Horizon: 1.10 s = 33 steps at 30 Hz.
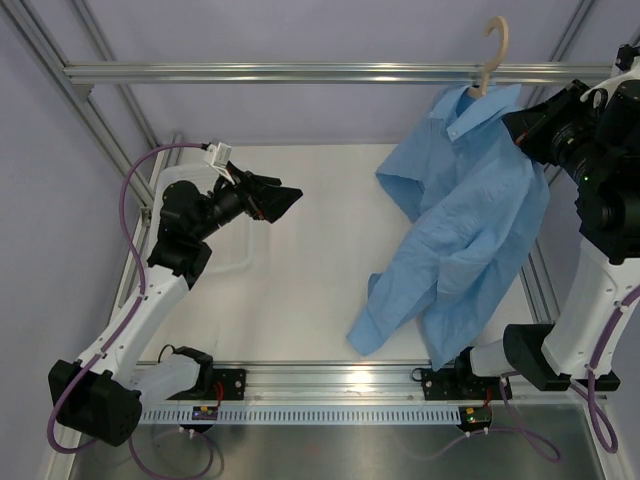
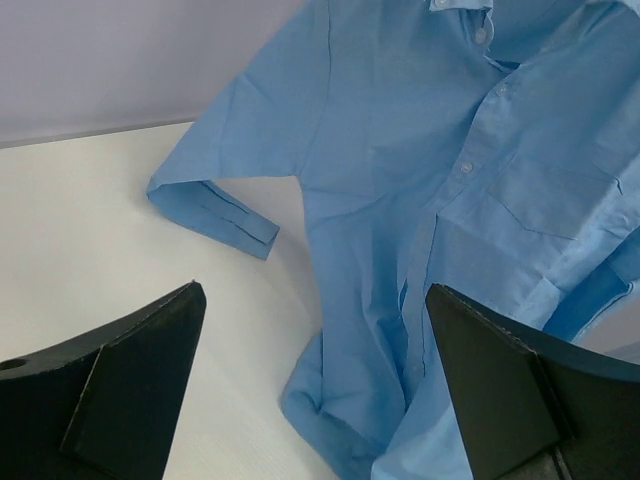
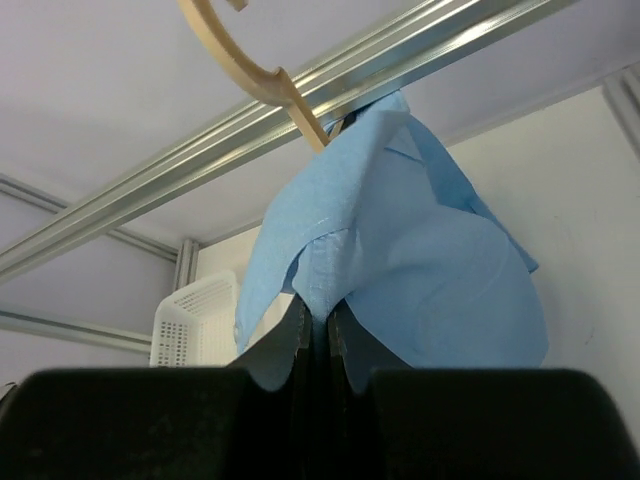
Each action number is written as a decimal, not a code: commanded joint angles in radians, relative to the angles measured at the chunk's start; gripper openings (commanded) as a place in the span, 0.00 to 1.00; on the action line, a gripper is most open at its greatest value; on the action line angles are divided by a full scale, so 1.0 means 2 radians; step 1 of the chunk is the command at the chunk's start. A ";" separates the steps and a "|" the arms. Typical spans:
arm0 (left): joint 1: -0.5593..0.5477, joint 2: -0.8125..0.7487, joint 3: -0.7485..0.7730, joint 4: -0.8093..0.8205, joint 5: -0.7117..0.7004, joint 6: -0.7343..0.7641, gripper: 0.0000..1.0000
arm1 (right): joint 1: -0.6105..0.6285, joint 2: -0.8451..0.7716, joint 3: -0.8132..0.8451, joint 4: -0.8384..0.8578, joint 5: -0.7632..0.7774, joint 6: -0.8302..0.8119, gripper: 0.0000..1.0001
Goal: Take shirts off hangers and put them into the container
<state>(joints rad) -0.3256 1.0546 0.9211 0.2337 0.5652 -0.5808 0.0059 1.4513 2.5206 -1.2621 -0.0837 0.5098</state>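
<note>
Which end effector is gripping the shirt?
The right end effector: its jaws are shut on the shirt near the hanger. The left end effector stands wide open, holding nothing.

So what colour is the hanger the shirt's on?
Pale beige. The hanger shows best in the right wrist view, above the light blue shirt.
</note>
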 commanded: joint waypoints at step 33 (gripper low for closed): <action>-0.255 0.112 0.271 -0.158 -0.269 0.201 0.62 | -0.014 -0.239 -0.449 0.303 -0.374 0.027 0.00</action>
<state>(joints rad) -0.7959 1.2469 1.3998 -0.0868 0.0895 -0.2100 -0.0216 0.9974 1.6283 -0.8021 -0.7033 0.4778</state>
